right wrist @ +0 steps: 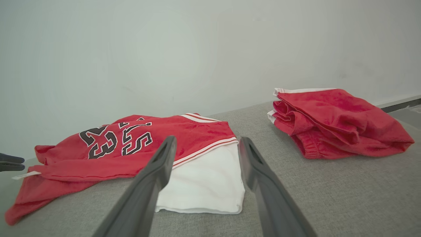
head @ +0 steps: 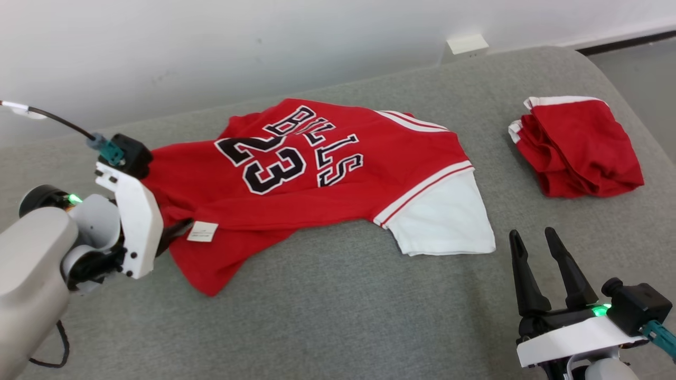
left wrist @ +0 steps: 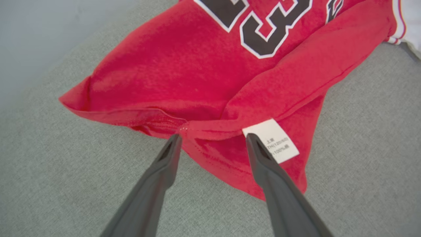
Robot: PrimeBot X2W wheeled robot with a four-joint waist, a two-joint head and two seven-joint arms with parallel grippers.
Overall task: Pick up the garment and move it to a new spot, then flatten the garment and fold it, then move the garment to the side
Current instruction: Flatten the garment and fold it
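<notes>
One red jersey [head: 338, 179] lies spread across the middle of the grey cushion [head: 327, 316], its lower hem doubled over by the white label [left wrist: 278, 144]. It looks light, soft and floppy, so I'd say it will sag unless taken at two corners; the hem beside that label seems a fair hold. The left gripper [left wrist: 212, 138] stands open, fingertips at that hem, clamping nothing. The right gripper [head: 532, 235] is open too, hovering clear of the white sleeve [head: 443, 221]. Another red garment [head: 578, 148] sits folded off to the right
</notes>
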